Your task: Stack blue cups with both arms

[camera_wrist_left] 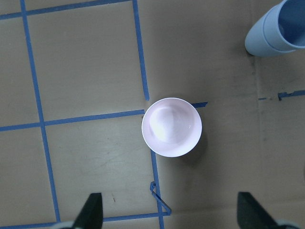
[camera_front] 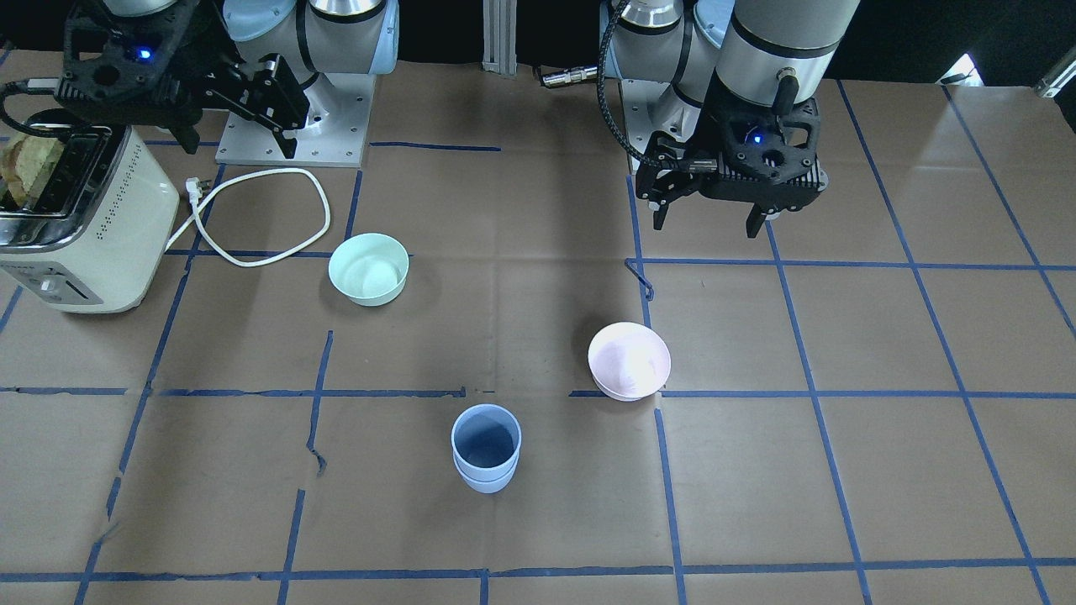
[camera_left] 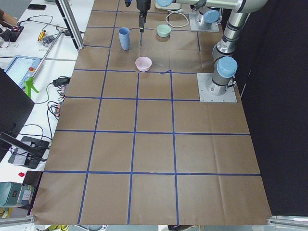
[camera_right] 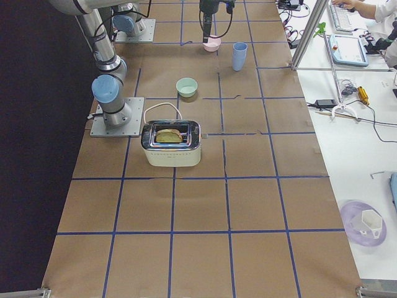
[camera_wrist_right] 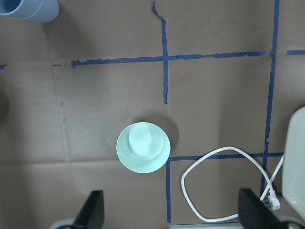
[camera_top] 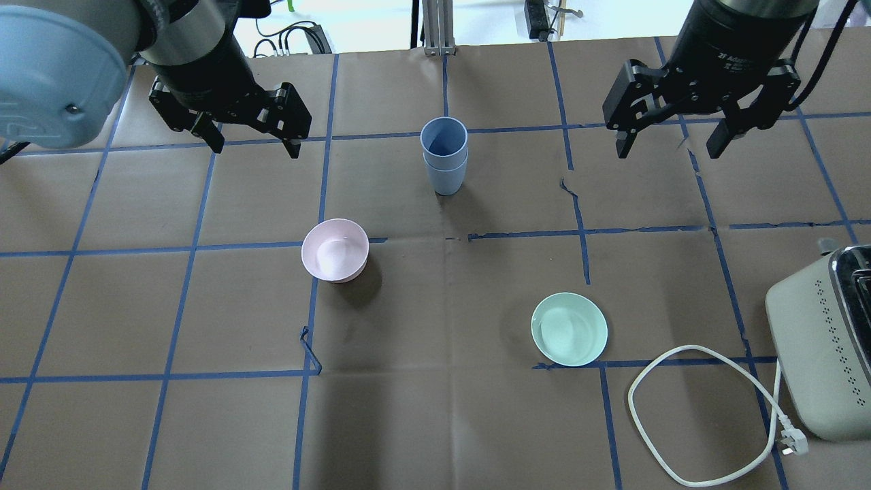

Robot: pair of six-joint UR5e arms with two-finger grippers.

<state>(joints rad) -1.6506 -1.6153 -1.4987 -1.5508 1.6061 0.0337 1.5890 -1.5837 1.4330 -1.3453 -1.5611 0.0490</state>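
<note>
The blue cups (camera_top: 444, 155) are sitting nested on the bench (camera_top: 435, 422), stacking apparently done. The left fingers (camera_top: 291, 136) and right fingers (camera_top: 620, 136) are hovering spread and empty, flanking the cups, probably to avoid knocking them.

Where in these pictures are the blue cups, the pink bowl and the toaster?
blue cups (camera_top: 444, 160): overhead exterior view, side wall of the stack.
pink bowl (camera_top: 335, 250): overhead exterior view, inner floor.
toaster (camera_front: 101, 227): exterior front-facing view, cream side wall.

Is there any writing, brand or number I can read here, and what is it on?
The white print on the right arm's black wrist is too blurred to read.
Toaster: any markings are too small to read.
Blue cups, pink bowl, green bowl: no text.
</note>
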